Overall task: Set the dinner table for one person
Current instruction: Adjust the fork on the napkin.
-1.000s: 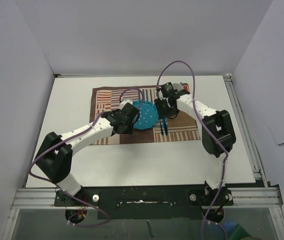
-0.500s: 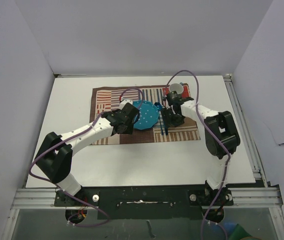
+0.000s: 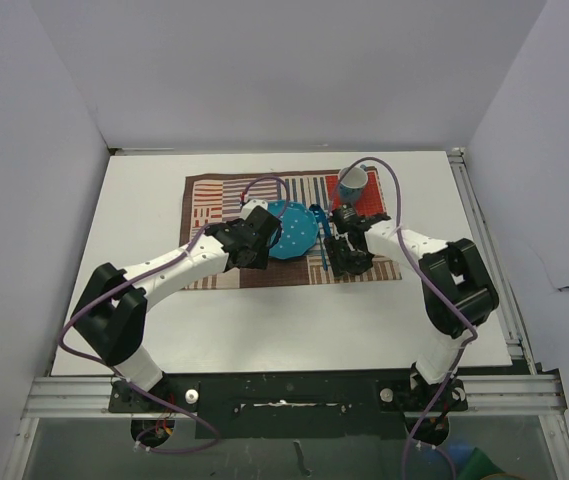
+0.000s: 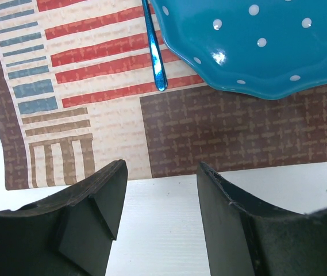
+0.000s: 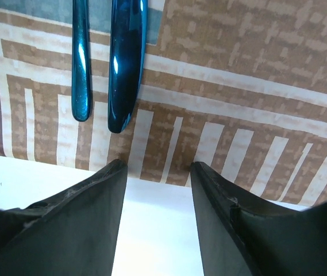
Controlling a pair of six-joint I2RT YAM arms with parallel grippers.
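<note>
Where the left wrist camera looks down, we see the left gripper (image 4: 160, 172) with its jaws standing wide and nothing between them. It hangs over the near edge of the striped cloth mat (image 4: 220, 132). Below that edge the white dinner table (image 4: 163, 236) shows as a bare strip. At the top of this view a teal plate with white dots (image 4: 255, 46) lies on the mat. A slim blue utensil handle (image 4: 156, 57) lies close by the plate's left rim; whether the two touch we cannot tell.

In the right wrist view the right gripper (image 5: 156, 169) is also parted, with a clear gap and nothing gripped. It too sits above the mat's near edge, with white tabletop beneath. Ahead of it a thin blue handle (image 5: 81, 63) and a broader blue handle (image 5: 126, 63) lie side by side on the mat, their ends short of the edge.

From above, the dinner table spans the whole work area, with an aluminium rail (image 3: 479, 225) along its right side. The mat lies toward the far middle, and the plate sits near its centre. We find the left gripper at the plate's near left and the right gripper just right of the plate. A blue cup (image 3: 352, 183) stands upright at the mat's far right corner.
</note>
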